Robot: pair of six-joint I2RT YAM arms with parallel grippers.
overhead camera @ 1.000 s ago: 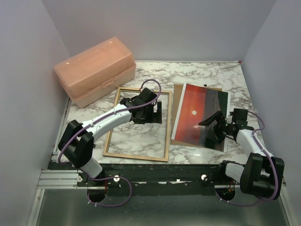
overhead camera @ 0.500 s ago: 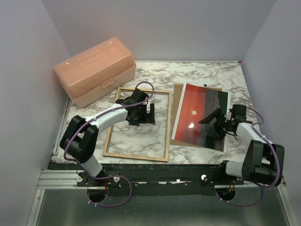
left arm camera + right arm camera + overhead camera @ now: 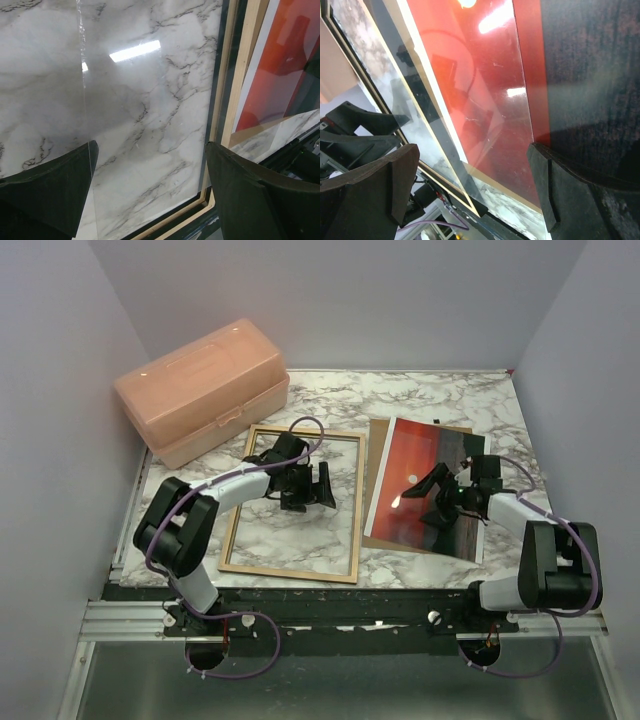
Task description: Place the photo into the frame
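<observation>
Both grippers gape wide, empty. My left gripper (image 3: 318,486) hovers over the thin tan-wood rectangular frame (image 3: 290,571), lying back-up, I reckon for loading; right gripper (image 3: 437,498) over the glossy red sunset photo (image 3: 405,455) beside it.

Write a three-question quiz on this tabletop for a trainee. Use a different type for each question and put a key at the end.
1. True or false: the photo already sits inside the frame.
2. Pick one. The left gripper, above the frame's opening, is: A) shut on the frame's rail; B) open and holding nothing; C) shut on the photo.
3. Fill in the blank: the right gripper hangs open over the ___.

Key: 1 false, the photo lies beside the frame; 2 B; 3 photo.
</observation>
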